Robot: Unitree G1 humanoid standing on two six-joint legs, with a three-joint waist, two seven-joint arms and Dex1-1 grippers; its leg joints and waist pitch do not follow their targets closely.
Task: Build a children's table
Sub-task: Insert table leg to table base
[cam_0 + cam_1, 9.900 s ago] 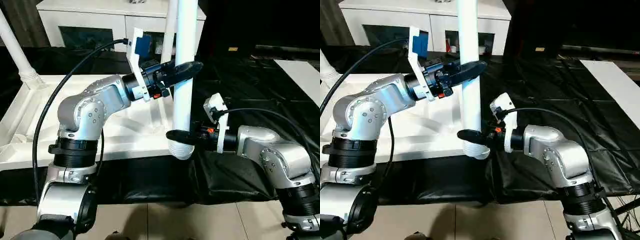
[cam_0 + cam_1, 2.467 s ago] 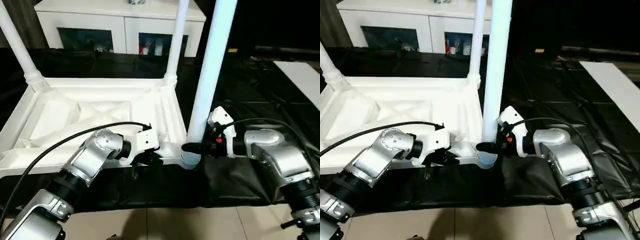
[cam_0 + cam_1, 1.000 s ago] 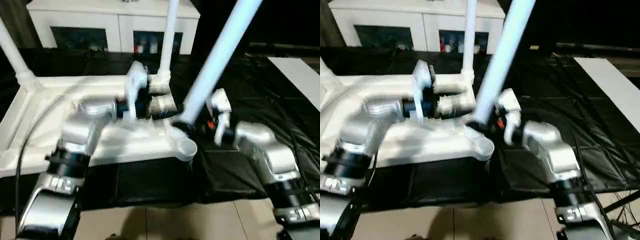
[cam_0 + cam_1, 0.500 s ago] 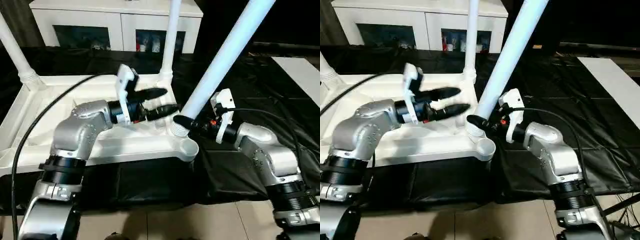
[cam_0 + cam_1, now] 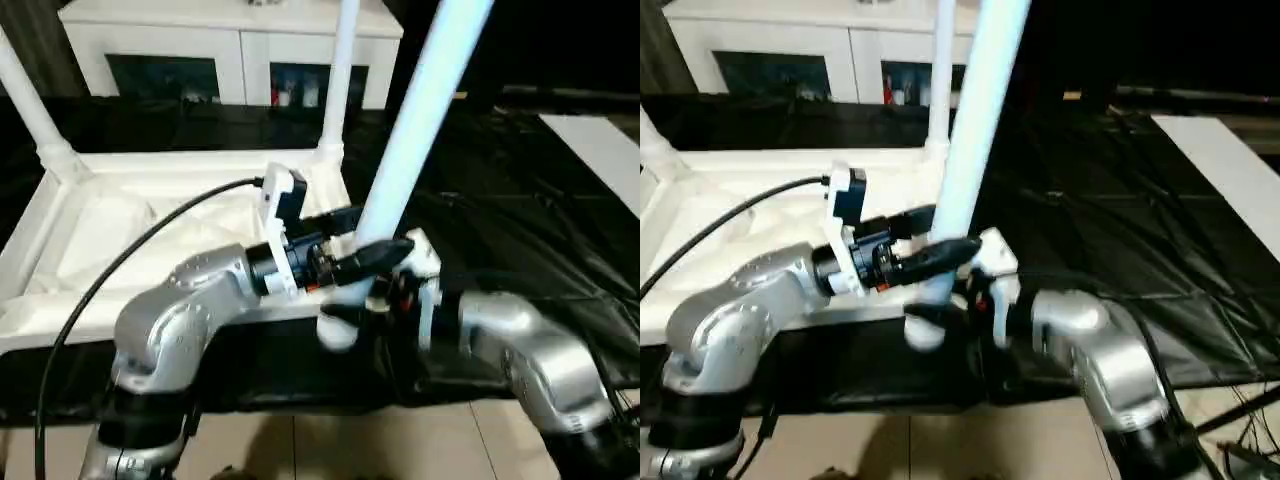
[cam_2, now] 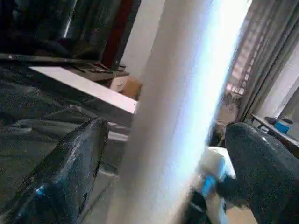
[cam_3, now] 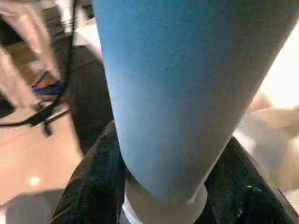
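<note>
The children's table top [image 5: 120, 215] lies upside down on black cloth, with two white legs standing in its far corners [image 5: 338, 80] [image 5: 30, 100]. A third long white leg [image 5: 420, 110] rises steeply at the table's near right corner. My right gripper [image 7: 170, 186] is shut on this leg just above its ribbed lower end [image 5: 338, 328]. My left gripper [image 5: 360, 238] reaches across from the left, a little higher up. It is open, with one black finger on each side of the leg [image 6: 177, 93] and gaps showing. The near right corner socket is hidden behind my arms.
A white cabinet with glass doors [image 5: 230, 40] stands behind the table. Black cloth [image 5: 520, 200] covers the ground to the right, with a white board [image 5: 600, 150] at the far right edge. Bare floor tiles [image 5: 300, 450] lie in front.
My left gripper has swung right and now straddles the held leg. The leg has tipped more upright and its lower end has come nearer and lower. The view has shifted too.
</note>
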